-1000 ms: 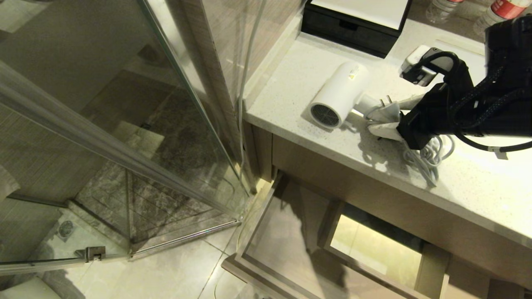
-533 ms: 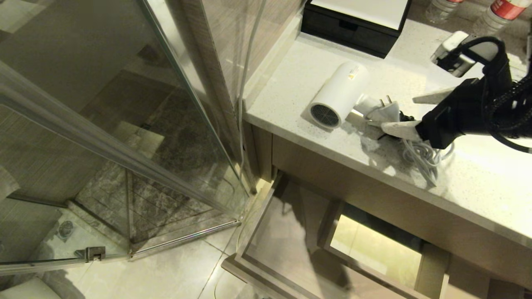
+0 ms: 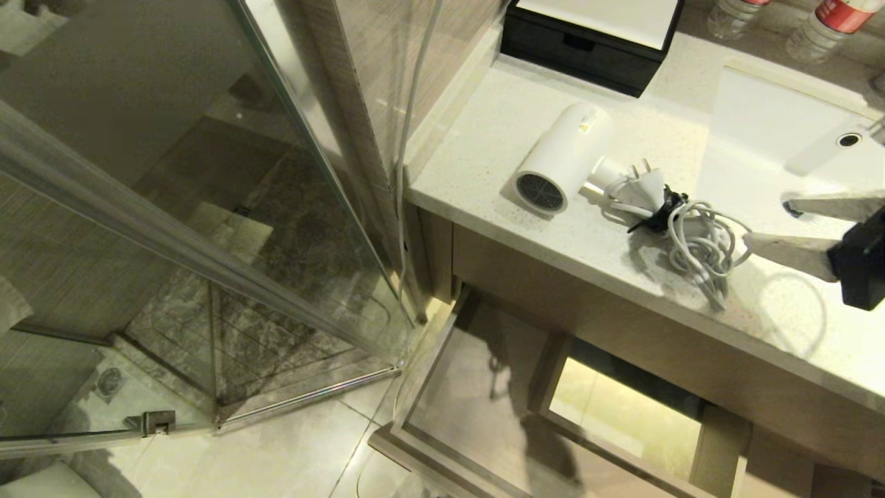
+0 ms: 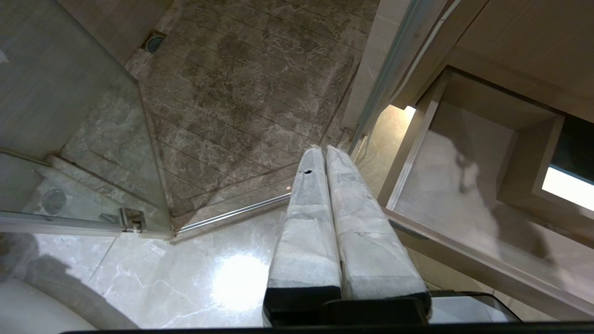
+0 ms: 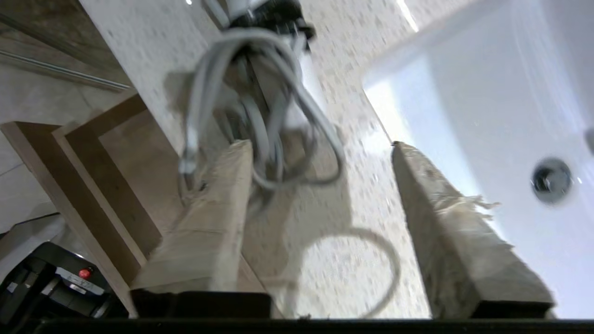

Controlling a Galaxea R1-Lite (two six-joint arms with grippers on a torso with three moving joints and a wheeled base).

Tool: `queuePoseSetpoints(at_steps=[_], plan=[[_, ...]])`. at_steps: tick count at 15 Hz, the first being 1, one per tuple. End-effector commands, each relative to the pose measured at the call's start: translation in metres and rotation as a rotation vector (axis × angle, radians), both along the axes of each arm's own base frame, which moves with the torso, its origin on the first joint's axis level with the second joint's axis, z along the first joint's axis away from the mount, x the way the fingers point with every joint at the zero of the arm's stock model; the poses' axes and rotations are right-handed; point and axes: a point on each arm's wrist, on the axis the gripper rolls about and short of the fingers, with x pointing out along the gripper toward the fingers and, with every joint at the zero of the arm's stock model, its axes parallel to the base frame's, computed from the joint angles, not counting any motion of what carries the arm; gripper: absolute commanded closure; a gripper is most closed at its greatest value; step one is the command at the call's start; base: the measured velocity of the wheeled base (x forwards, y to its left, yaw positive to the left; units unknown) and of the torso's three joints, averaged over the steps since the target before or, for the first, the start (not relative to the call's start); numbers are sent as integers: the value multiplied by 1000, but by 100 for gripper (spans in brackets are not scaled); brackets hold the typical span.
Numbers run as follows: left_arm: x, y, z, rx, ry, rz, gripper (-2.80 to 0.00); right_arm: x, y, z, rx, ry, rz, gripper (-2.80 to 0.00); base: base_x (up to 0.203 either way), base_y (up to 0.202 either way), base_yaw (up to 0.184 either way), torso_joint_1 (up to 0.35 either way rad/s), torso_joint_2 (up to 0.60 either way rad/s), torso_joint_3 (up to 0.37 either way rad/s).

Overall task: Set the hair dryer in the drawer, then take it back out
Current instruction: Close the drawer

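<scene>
The white hair dryer (image 3: pixel 563 155) lies on the speckled counter (image 3: pixel 498 131), its dark grille facing the counter's front edge. Its plug (image 3: pixel 646 187) and coiled cord (image 3: pixel 700 242) lie to its right. My right gripper (image 3: pixel 767 223) hovers open at the right edge of the head view, just right of the cord, holding nothing. In the right wrist view the open gripper (image 5: pixel 319 144) faces the cord (image 5: pixel 260 93). The drawer (image 3: pixel 470 394) stands pulled open below the counter and nothing lies in it. My left gripper (image 4: pixel 320 149) hangs shut over the floor beside the drawer (image 4: pixel 455 185).
A black box (image 3: pixel 588 38) sits at the counter's back, with bottles (image 3: pixel 823 28) to its right. The white sink basin (image 3: pixel 760 138) lies right of the cord. A glass shower door (image 3: pixel 207 207) fills the left. A boxed cut-out (image 3: pixel 622 408) sits in the drawer.
My right gripper has pulled away to the right from the dryer's handle and plug. The dryer stays put on the counter and its cord now shows fully.
</scene>
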Motion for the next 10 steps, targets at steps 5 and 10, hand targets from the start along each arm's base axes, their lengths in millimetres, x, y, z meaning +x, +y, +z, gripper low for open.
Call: queuePoseSetpoints(at_steps=[5,10], plan=[[0,0,0,0,2,0,0,-64,-26,-22,-13,-74,-192,0,0,0,0,0,0,0],[0,0,0,0,2,0,0,-100,-34,-43,-13,-115,-256,0,0,0,0,-149,71,-83]])
